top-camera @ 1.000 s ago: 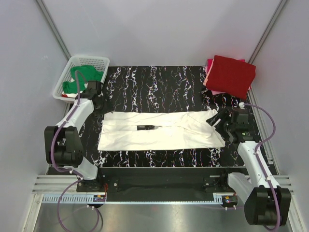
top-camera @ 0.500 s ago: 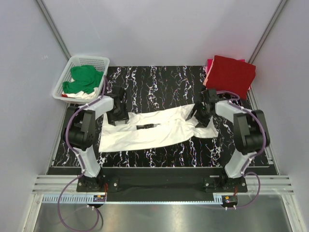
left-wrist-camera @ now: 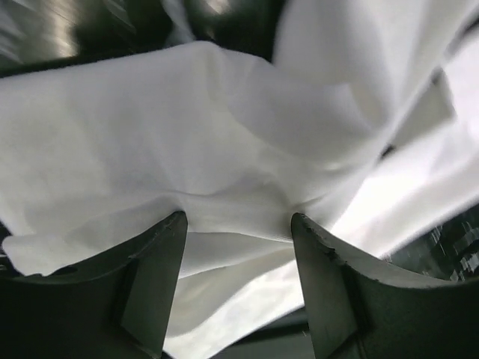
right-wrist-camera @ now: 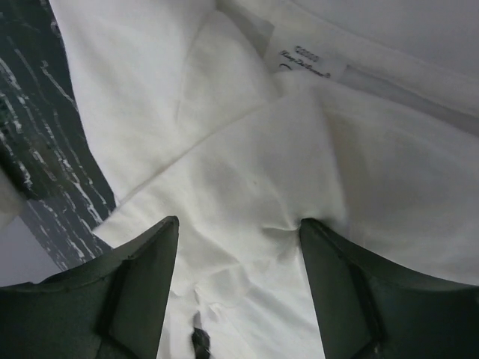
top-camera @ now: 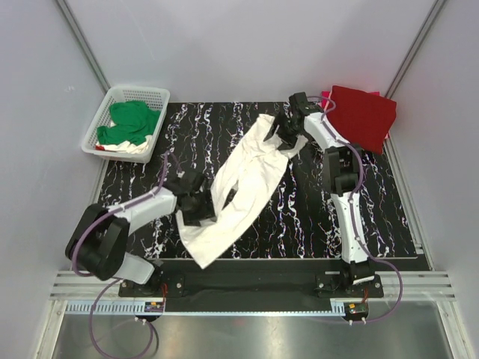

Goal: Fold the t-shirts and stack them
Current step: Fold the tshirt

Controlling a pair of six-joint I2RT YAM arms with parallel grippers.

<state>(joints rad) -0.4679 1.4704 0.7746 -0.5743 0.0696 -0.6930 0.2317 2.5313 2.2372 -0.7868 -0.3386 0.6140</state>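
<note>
The white t-shirt [top-camera: 247,179] lies stretched in a long diagonal band on the black marbled table, from near left to far right. My left gripper [top-camera: 196,206] is at its near-left part, jaws apart, with white cloth [left-wrist-camera: 224,142] across the fingertips. My right gripper [top-camera: 288,129] is at the far-right end, jaws apart, with its fingertips on the cloth by the neck label [right-wrist-camera: 310,63]. A folded red t-shirt [top-camera: 361,116] lies on a pink one [top-camera: 325,97] at the far right. A green t-shirt [top-camera: 131,122] lies in the basket.
The white lattice basket [top-camera: 142,92] stands at the far left corner, off the table mat. The black marbled table [top-camera: 314,217] shows bare to the near right and far left. Grey walls close in on three sides.
The white shirt went from lying flat and crosswise to a bunched diagonal band. My left gripper moved nearer along it, and my right gripper moved away to the back and left.
</note>
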